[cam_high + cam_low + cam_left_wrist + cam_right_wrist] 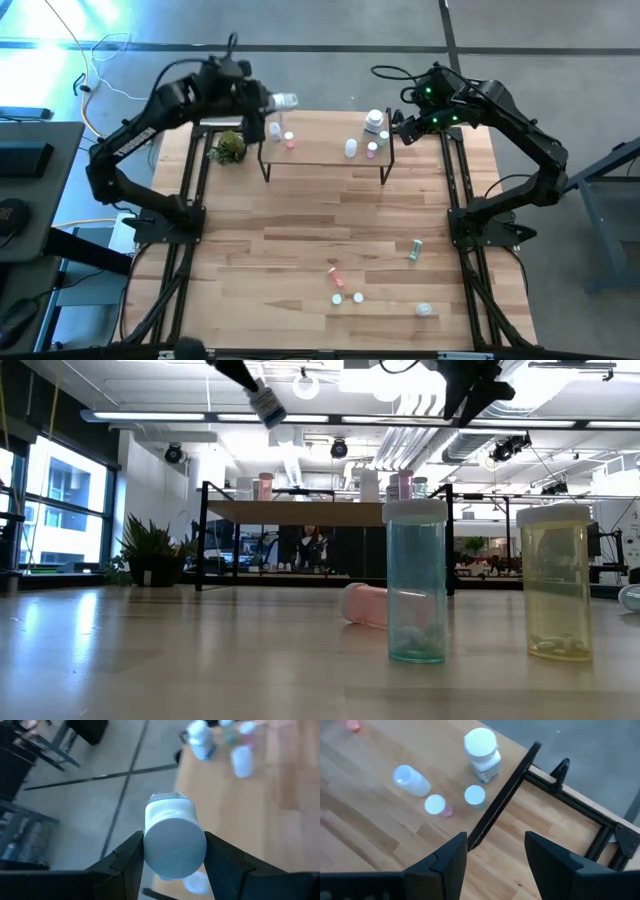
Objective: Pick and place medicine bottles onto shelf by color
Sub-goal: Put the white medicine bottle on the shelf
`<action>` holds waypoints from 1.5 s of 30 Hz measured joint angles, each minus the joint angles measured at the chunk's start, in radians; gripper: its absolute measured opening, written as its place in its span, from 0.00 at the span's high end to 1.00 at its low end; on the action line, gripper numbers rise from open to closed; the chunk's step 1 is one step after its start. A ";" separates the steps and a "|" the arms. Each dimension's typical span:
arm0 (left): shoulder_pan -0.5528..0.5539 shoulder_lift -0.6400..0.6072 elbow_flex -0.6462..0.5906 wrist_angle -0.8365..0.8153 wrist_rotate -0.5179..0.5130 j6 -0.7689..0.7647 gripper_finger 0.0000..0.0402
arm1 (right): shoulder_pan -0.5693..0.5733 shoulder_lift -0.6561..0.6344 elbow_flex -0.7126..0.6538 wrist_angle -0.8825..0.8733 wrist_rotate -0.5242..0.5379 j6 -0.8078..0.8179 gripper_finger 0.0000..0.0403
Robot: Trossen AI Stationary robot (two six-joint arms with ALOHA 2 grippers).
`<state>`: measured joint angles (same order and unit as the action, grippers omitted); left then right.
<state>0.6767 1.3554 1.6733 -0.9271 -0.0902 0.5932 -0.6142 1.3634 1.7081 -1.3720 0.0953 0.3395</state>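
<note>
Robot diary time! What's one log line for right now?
left gripper: holding white bottle above shelf | right gripper: fingers open, empty, by shelf's right end

Six bottles [373, 123] on the shelf [322, 152], five more on the bench [300, 262], and one plant [228, 147].

Open-plan lab: exposed ceiling ducts [400, 445], strip lights, big windows [60, 500]
</note>
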 joint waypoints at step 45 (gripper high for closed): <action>0.098 0.506 0.330 -0.328 0.159 0.150 0.60 | 0.000 0.000 0.000 0.000 0.057 0.072 0.53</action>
<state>0.7748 1.8614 2.0033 -1.2549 0.0684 0.7432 -0.6142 1.3636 1.7081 -1.3720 0.1528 0.4113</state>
